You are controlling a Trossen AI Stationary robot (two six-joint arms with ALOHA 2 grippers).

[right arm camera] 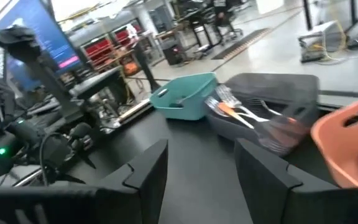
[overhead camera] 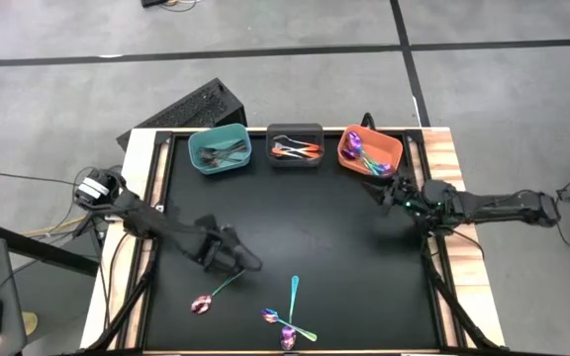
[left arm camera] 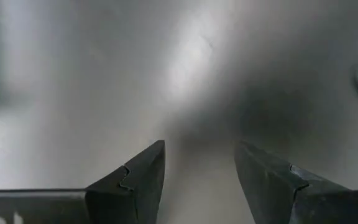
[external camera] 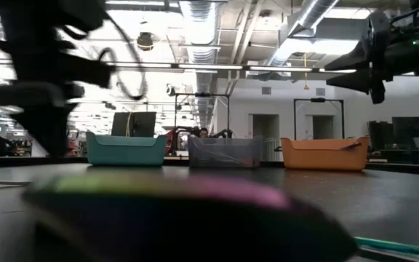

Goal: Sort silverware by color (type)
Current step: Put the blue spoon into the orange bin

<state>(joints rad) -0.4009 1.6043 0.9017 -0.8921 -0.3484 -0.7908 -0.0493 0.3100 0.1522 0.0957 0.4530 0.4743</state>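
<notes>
The left gripper (overhead camera: 252, 264) has its fingers apart and empty over the black table (overhead camera: 315, 218), just beside one loose spoon (overhead camera: 213, 295). The right gripper (overhead camera: 376, 187) is released near the orange bin (overhead camera: 392, 148), one of three bins. Three pieces of silverware (overhead camera: 292, 314) lie loose at the near edge.

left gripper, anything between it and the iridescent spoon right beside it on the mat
Nothing visible. The left gripper hangs with fingers open, and the iridescent spoon lies just beside it on bare black mat. The other loose pieces lie farther off.
</notes>
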